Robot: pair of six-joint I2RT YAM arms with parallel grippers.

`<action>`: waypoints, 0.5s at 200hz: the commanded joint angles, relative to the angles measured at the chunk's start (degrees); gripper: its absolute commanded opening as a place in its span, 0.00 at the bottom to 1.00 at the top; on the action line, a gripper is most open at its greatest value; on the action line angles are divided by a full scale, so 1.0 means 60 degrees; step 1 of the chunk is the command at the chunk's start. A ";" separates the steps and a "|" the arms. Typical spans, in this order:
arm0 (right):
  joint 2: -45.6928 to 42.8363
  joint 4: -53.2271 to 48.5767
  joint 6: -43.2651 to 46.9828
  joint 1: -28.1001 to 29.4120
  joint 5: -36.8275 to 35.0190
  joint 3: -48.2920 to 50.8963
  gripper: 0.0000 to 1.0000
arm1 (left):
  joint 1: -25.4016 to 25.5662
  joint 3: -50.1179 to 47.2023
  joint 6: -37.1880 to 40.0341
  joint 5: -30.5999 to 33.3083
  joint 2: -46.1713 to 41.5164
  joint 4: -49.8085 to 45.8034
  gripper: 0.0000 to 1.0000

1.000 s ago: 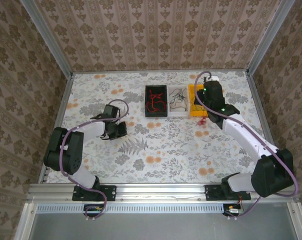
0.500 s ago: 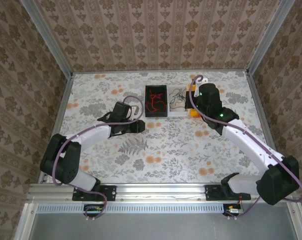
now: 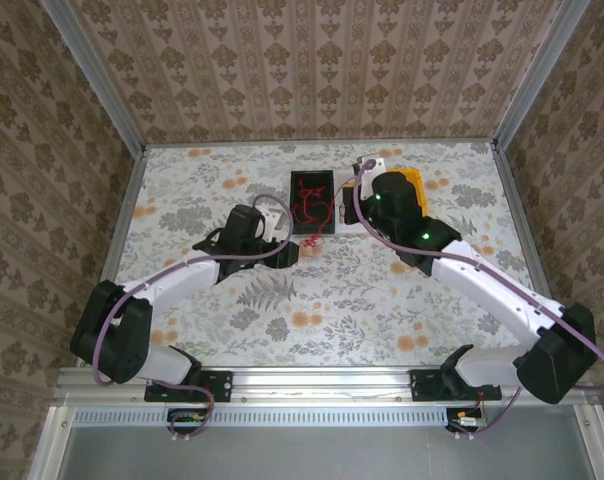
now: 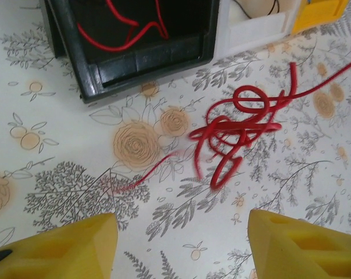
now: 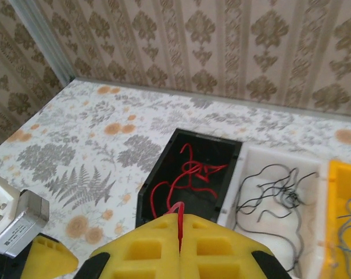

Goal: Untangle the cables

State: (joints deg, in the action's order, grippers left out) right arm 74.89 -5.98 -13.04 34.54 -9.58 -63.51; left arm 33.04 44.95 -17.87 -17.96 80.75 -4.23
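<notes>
Lying just above the spread-apart left hand (image 4: 178, 224), a thin red wire tangle (image 4: 239, 131) trails upper right to the pinching right hand (image 5: 180, 224).

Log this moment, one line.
left gripper open over red tangle | right gripper shut on red cable | tangle near black bin
</notes>
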 commanded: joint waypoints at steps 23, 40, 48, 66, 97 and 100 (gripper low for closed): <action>0.0745 -0.0290 -0.0765 0.0004 0.1043 0.0222 0.00 | 0.0248 0.0118 0.0584 0.0165 0.0395 -0.0062 0.61; 0.1031 -0.0307 -0.0923 -0.0062 0.1020 0.0503 0.00 | 0.0439 0.0399 0.0825 0.0151 0.0741 -0.0150 0.61; 0.1079 -0.0259 -0.0994 -0.0102 0.1052 0.0609 0.00 | 0.0552 0.0548 0.0969 0.0151 0.0927 -0.0199 0.62; 0.1185 -0.0236 -0.1166 -0.0212 0.1172 0.0765 0.00 | 0.0792 0.0964 0.1319 0.0118 0.1398 -0.0339 0.63; 0.1273 -0.0226 -0.1424 -0.0459 0.1383 0.0925 0.00 | 0.1179 0.1825 0.1781 0.0021 0.2359 -0.0365 0.63; 0.1273 -0.0215 -0.1450 -0.0488 0.1411 0.0939 0.00 | 0.1213 0.1924 0.1814 0.0008 0.2462 -0.0365 0.63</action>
State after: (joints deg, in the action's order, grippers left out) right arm 82.26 -7.05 -19.20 32.73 -3.25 -58.70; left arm 38.87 52.14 -11.18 -17.19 92.09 -5.56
